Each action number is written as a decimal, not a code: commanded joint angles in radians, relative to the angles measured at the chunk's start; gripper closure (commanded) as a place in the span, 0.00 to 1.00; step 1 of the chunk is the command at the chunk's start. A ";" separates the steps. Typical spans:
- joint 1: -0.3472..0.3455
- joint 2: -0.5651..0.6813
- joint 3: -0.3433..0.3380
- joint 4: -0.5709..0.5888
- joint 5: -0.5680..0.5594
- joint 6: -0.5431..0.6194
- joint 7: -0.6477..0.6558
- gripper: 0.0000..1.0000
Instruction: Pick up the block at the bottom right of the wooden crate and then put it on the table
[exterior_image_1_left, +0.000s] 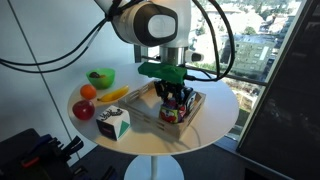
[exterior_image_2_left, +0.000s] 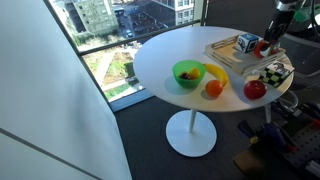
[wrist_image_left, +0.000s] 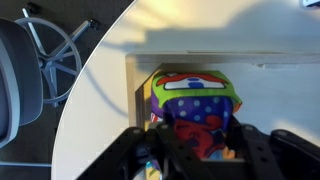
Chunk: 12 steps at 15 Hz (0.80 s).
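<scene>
The block (wrist_image_left: 190, 100), a red cube with green, yellow and dotted purple patches, sits between my fingers in a corner of the wooden crate (wrist_image_left: 135, 80). My gripper (wrist_image_left: 198, 135) is closing on its sides, low inside the crate. In both exterior views the gripper (exterior_image_1_left: 175, 98) (exterior_image_2_left: 270, 38) reaches down into the crate (exterior_image_1_left: 140, 108) (exterior_image_2_left: 225, 52) on the round white table (exterior_image_1_left: 215, 110) (exterior_image_2_left: 165, 55), with the block (exterior_image_1_left: 172, 114) (exterior_image_2_left: 262, 46) at its fingertips. Whether the block still touches the crate floor I cannot tell.
A black cube with a cyan face (exterior_image_2_left: 246, 43) is also in the crate. Beside the crate are a green bowl (exterior_image_1_left: 100, 77), a banana (exterior_image_1_left: 112, 96), an orange (exterior_image_1_left: 88, 92), a red apple (exterior_image_1_left: 84, 110) and a white cube with green marks (exterior_image_1_left: 113, 123). An office chair (wrist_image_left: 30, 70) stands past the table edge.
</scene>
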 joint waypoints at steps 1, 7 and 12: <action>0.014 -0.090 -0.003 -0.023 -0.054 -0.071 0.032 0.77; 0.050 -0.183 0.009 -0.023 -0.077 -0.173 0.075 0.84; 0.095 -0.235 0.035 -0.012 -0.065 -0.236 0.125 0.84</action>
